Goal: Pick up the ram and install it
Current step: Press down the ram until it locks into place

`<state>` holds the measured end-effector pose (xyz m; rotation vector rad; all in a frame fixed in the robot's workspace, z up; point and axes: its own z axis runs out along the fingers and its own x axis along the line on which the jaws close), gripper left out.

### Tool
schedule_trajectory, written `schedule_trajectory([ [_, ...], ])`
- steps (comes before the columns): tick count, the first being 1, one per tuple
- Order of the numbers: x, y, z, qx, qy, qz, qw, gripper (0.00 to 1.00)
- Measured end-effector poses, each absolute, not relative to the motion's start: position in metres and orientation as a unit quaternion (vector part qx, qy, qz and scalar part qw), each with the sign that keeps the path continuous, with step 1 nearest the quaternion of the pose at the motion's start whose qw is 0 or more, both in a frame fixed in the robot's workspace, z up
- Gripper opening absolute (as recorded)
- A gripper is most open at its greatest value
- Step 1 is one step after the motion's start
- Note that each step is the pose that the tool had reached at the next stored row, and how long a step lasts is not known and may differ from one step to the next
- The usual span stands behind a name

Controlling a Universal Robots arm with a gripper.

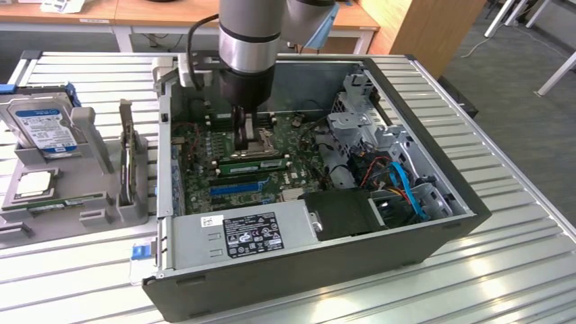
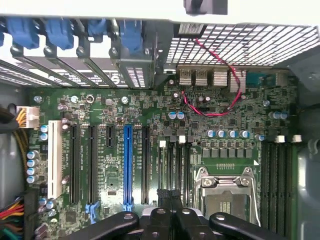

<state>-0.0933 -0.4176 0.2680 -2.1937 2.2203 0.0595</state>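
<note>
Pincer (image 1: 245, 140) hangs shut and empty over the motherboard (image 1: 202, 158); in the exterior view the ram (image 1: 126, 148), apparently the long green stick low along the front of the holder, lies at its 9 o'clock, long axis about 9-to-3.

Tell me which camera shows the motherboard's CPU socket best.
The wrist view: the CPU socket faces the camera, its metal frame plain to see. In the exterior view it sits deep inside the case, partly hidden behind the gripper.
</note>
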Motion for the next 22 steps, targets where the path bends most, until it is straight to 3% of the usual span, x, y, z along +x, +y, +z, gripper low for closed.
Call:
schedule_trajectory([
  [22, -0.093, -0.418, 0.318, -0.703, 0.711, 0.019, 0.010, 0.10],
])
